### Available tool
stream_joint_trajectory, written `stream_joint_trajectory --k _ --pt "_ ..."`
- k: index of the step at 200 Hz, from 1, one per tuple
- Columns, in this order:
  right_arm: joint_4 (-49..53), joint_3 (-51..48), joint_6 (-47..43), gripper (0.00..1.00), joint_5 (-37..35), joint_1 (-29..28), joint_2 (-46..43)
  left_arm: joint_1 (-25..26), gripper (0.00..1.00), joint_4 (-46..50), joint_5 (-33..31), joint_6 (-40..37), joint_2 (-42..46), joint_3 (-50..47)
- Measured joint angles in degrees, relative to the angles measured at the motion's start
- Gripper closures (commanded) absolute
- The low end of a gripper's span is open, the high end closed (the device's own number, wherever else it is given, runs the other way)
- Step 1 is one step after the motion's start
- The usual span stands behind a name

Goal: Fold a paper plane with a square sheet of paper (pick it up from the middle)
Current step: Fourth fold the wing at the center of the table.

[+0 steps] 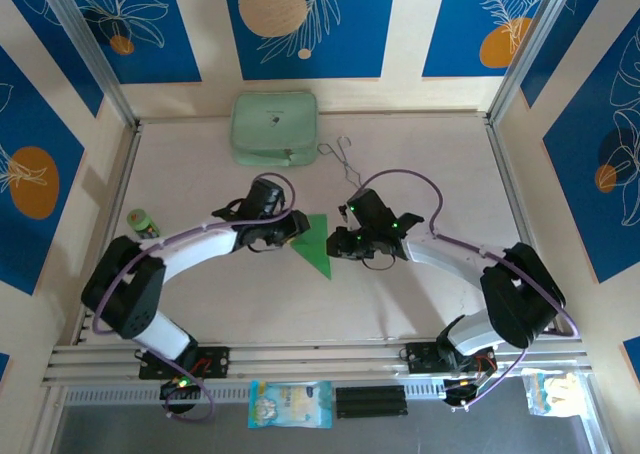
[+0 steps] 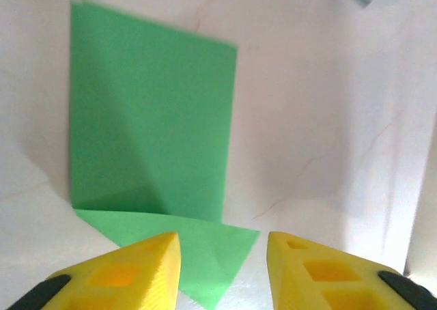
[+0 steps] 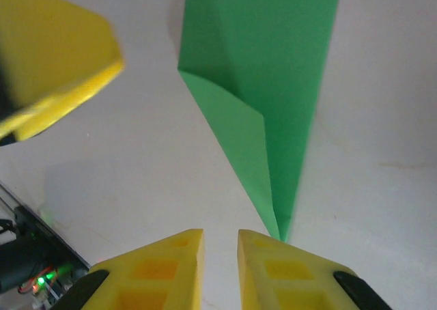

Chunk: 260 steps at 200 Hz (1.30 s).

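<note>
The square sheet of paper [image 1: 315,246], bright green, lies on the table folded into a pointed wedge, like a paper plane, with its tip toward the near edge. My left gripper [image 1: 292,230] is at its left edge. In the left wrist view the left gripper [image 2: 224,245] is open, and a folded corner of the paper [image 2: 150,119] lies flat under the gap, not pinched. My right gripper [image 1: 342,244] is on the paper's right side. In the right wrist view its fingers [image 3: 220,240] stand slightly apart over bare table, with the paper's tip [image 3: 280,228] just beside the right finger.
A pale mint case [image 1: 275,127] and thin wire tongs [image 1: 342,159] lie at the back. A small green object [image 1: 144,223] sits at the left edge. Packets [image 1: 290,404] and a black block [image 1: 370,401] lie in front of the rail. The left gripper's finger [image 3: 54,57] shows in the right wrist view.
</note>
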State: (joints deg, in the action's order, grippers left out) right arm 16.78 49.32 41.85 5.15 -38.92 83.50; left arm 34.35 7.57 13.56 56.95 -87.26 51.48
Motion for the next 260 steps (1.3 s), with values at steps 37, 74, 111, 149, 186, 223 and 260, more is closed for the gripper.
stream_joint_trajectory --k 37,74,111,149,186,223,260 --pt "-1.11 3.63 0.61 0.82 -0.04 -0.98 5.95 -3.61 0.58 -1.11 -0.35 0.00 4.70 -5.40" --pt "-1.03 5.90 1.07 0.82 -0.94 -2.03 10.05 -4.79 0.58 -1.27 0.76 0.09 4.28 -9.22" --pt "-0.07 9.11 1.84 0.81 -4.00 -1.88 14.99 -4.87 0.58 -4.92 4.15 0.66 0.68 -9.22" --pt "1.64 10.14 2.38 0.80 -5.42 -1.31 18.84 -4.87 0.62 -6.32 7.39 1.16 -3.58 -9.11" --pt "2.45 10.16 2.75 0.80 -5.40 -1.14 20.13 -4.87 0.68 -7.21 9.81 1.25 -6.32 -7.93" --pt "2.56 10.16 2.78 0.80 -5.38 -1.07 20.24 -4.87 0.69 -8.09 11.06 1.27 -7.30 -6.80" --pt "2.58 10.16 2.75 0.80 -5.20 -0.74 20.24 -4.87 0.68 -8.41 11.78 1.07 -9.25 -5.55"
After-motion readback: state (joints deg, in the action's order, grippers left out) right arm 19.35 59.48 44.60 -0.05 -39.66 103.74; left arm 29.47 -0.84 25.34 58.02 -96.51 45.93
